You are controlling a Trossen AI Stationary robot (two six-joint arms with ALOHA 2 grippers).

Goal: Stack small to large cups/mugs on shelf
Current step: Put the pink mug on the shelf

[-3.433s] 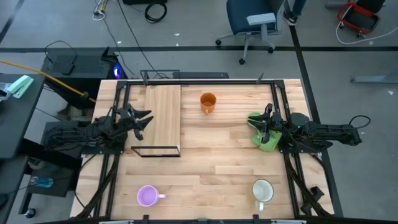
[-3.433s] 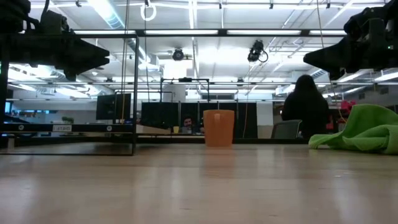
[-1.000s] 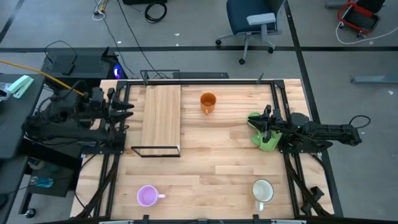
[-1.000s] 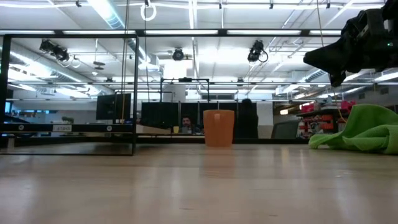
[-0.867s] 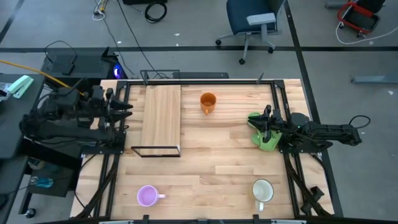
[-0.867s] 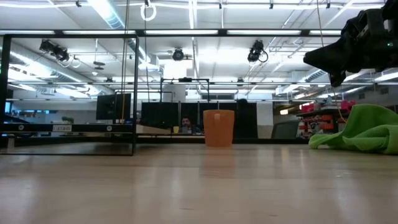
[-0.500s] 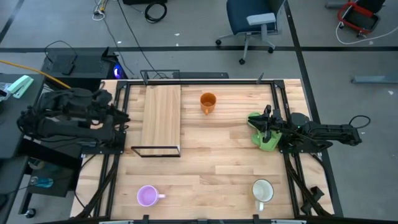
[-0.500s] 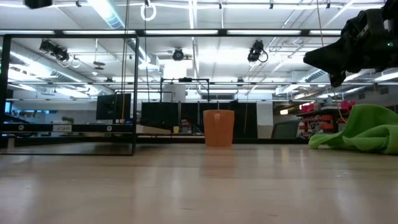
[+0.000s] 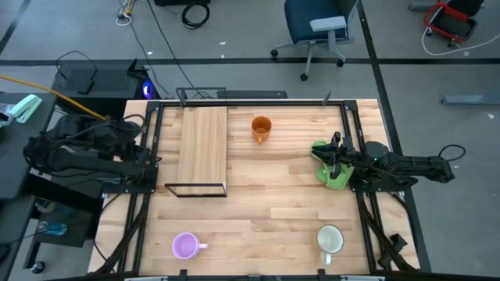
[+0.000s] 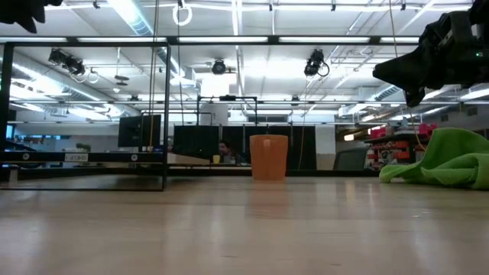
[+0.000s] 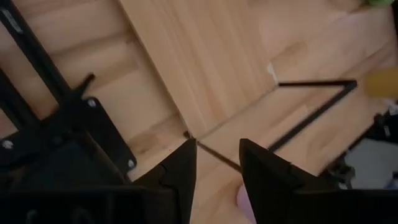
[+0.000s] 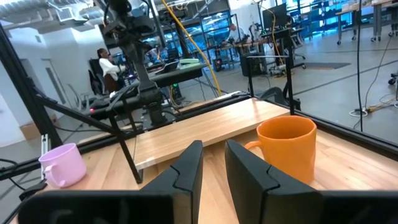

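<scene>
The orange mug (image 9: 261,127) stands upright on the far part of the table, also in the low view (image 10: 268,156) and the right wrist view (image 12: 286,149). The purple mug (image 9: 184,246) and the white mug (image 9: 330,238) stand near the near edge. The shelf (image 9: 203,148) lies flat on the table's left part, with thin black frames at both ends. My left gripper (image 9: 139,142) hovers open over the table's left edge, beside the shelf (image 11: 205,62). My right gripper (image 9: 333,151) hangs narrowly open above the green cloth, pointing toward the shelf.
A green cloth (image 9: 328,168) lies bunched at the table's right side under my right gripper. Black frame rails (image 9: 148,156) run along the left and right table edges. Bare wood lies between the shelf and the near mugs. A person sits far off in the room (image 12: 102,62).
My left arm has drawn back toward the table's left edge, away from the shelf, and has risen and tipped so that its camera looks down on the shelf's near corner. My right arm and all three mugs have kept still.
</scene>
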